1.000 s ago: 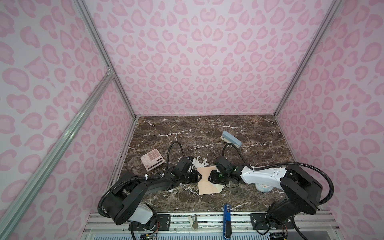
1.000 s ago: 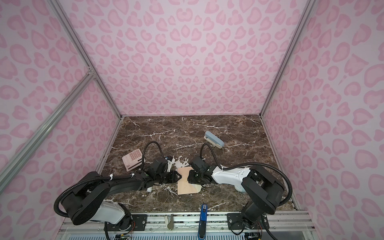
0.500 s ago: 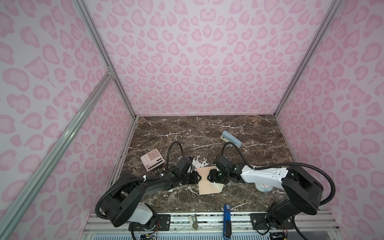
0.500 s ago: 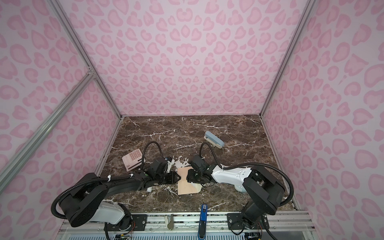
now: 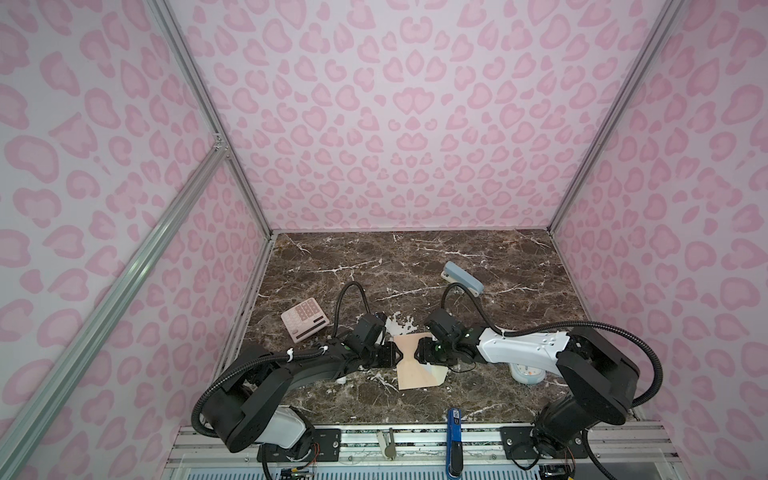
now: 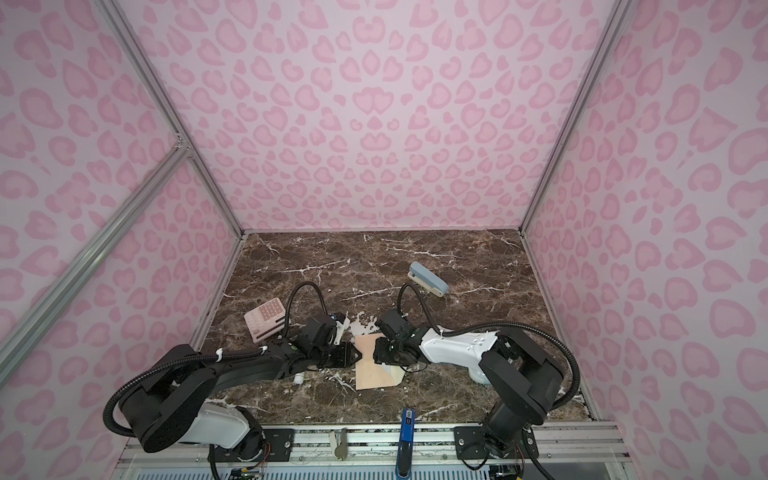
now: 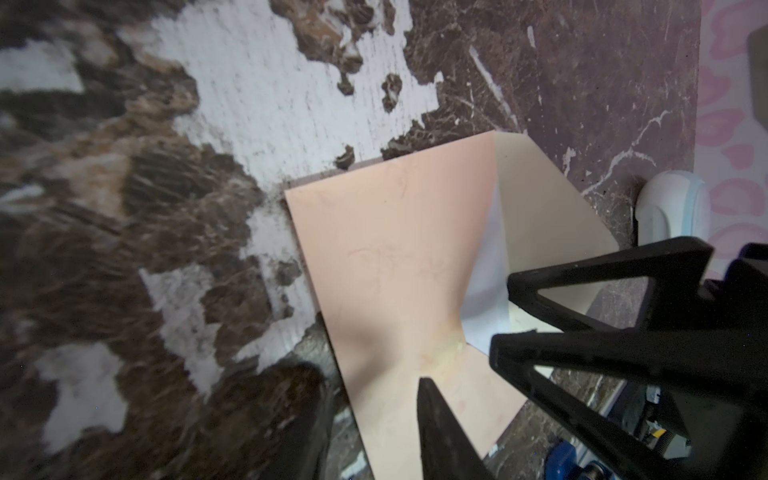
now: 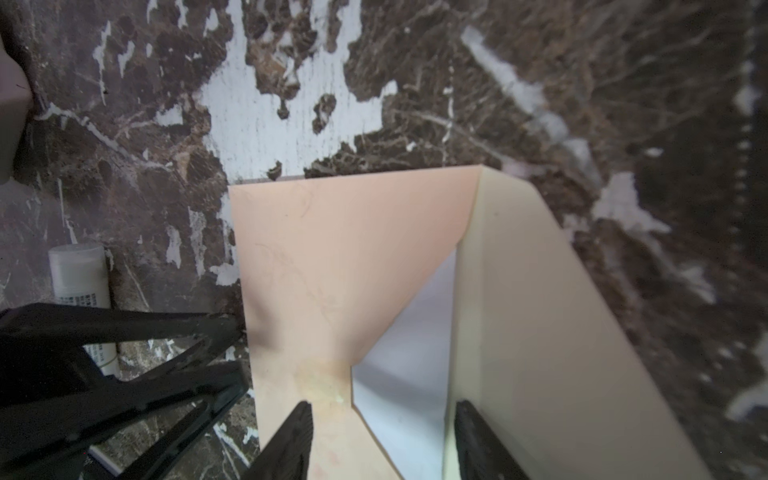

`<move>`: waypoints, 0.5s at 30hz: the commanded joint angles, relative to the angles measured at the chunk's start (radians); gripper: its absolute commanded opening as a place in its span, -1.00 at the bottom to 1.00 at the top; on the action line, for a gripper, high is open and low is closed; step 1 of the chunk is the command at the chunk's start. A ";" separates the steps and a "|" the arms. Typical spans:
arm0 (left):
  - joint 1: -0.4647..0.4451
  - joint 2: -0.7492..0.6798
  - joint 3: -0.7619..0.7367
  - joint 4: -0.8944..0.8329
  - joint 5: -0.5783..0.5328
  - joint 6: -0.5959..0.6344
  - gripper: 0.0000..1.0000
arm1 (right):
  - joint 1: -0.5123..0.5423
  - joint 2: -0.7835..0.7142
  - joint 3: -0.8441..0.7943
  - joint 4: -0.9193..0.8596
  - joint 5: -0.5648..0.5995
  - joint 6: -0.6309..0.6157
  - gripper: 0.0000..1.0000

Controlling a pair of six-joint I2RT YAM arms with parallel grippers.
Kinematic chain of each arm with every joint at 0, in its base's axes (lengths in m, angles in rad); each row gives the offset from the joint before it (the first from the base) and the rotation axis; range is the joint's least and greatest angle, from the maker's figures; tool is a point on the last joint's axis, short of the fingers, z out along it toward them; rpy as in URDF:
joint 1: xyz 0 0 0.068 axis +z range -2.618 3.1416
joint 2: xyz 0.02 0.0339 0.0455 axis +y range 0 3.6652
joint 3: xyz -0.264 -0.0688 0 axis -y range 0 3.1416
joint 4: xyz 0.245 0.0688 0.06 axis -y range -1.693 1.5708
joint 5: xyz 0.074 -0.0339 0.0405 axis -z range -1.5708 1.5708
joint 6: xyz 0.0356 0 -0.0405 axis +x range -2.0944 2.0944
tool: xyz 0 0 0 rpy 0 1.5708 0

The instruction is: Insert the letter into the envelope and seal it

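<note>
Envelope [image 5: 415, 357], peach outside and cream within, is laid flat on the marble table [image 5: 415, 266], its flap [image 8: 540, 311] folded open. Only a white wedge of the letter [image 8: 411, 353] is shown in the mouth; the rest is covered. Fingers of the left gripper [image 5: 398, 354] and right gripper [image 8: 382, 415] are held apart over its two sides, clamped on nothing.

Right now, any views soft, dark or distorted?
Left wrist view: envelope crisp, marble tabletop beside it smeared, jaws black silhouettes. Right wrist view: envelope sharp, tabletop darkens and blurs toward one edge. Both top views: sharp, evenly lit, wide-angle splay in the frame posts.
</note>
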 commanded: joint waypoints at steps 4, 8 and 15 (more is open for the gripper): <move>0.000 0.015 0.007 -0.010 0.000 0.010 -0.25 | -0.013 0.018 0.018 -0.017 0.018 -0.027 0.16; 0.000 0.025 0.001 0.005 0.001 0.004 -0.25 | -0.021 0.031 0.030 -0.016 0.013 -0.034 0.17; 0.001 0.036 0.007 0.009 0.004 0.008 -0.25 | -0.020 0.060 0.050 -0.007 -0.024 -0.040 0.17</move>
